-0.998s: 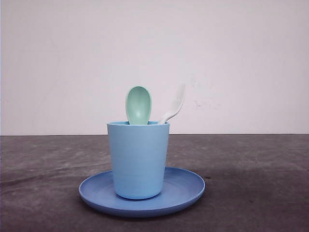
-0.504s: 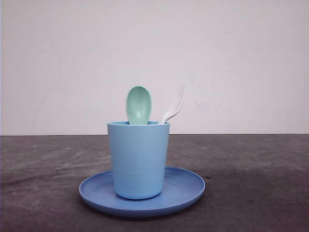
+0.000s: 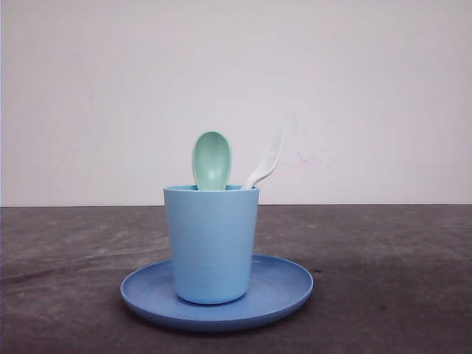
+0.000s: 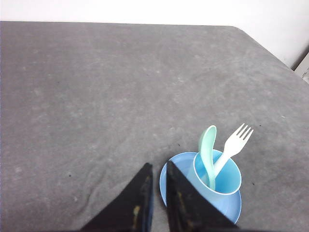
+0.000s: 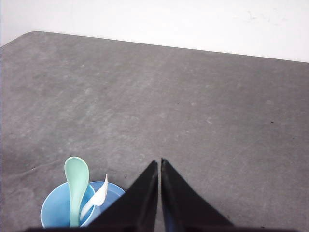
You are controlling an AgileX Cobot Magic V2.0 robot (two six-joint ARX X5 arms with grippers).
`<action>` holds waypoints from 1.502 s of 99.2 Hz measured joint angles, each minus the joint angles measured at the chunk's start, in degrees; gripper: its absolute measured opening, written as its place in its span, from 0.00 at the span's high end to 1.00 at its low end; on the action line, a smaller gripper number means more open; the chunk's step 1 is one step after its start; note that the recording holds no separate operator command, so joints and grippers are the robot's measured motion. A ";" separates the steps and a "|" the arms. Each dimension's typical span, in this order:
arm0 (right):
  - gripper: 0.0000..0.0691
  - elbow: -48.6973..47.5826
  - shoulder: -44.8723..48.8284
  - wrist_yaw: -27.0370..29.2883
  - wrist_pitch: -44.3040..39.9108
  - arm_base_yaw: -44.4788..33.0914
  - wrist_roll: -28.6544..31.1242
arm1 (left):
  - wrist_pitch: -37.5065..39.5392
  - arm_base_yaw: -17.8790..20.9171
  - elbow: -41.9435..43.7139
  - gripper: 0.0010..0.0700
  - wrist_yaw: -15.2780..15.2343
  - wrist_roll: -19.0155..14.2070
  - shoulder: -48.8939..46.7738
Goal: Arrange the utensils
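The mint-green spoon point(image 3: 212, 159) and the white fork point(image 3: 265, 166) stand handle-down in the light blue cup point(image 3: 212, 243), which rests on the blue round plate point(image 3: 284, 284). From the left wrist the spoon point(image 4: 207, 153) and fork point(image 4: 235, 143) lean in the cup point(image 4: 219, 186) just beside my left gripper point(image 4: 159, 166), which is shut and holds nothing. Through the right wrist camera the spoon point(image 5: 76, 186) and fork point(image 5: 97, 197) sit in the cup point(image 5: 54, 210) off to one side of my right gripper point(image 5: 160, 162), also shut and empty.
A dark grey tabletop point(image 3: 383, 265) spreads around the plate, with a plain white wall point(image 3: 236, 81) behind it. The table's far edge and a corner point(image 4: 236, 28) appear in the left wrist view.
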 joint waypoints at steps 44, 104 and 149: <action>0.99 0.00 0.00 0.00 0.02 0.00 0.00 | 0.00 0.00 0.00 0.98 0.00 0.02 0.00; 0.99 0.00 0.00 0.00 0.07 0.00 0.00 | 21.75 18.75 -14.73 0.98 -0.85 15.04 -4.94; 0.99 -0.02 0.00 0.00 0.07 0.00 0.00 | 30.67 29.62 -41.62 0.98 -0.59 15.17 -22.45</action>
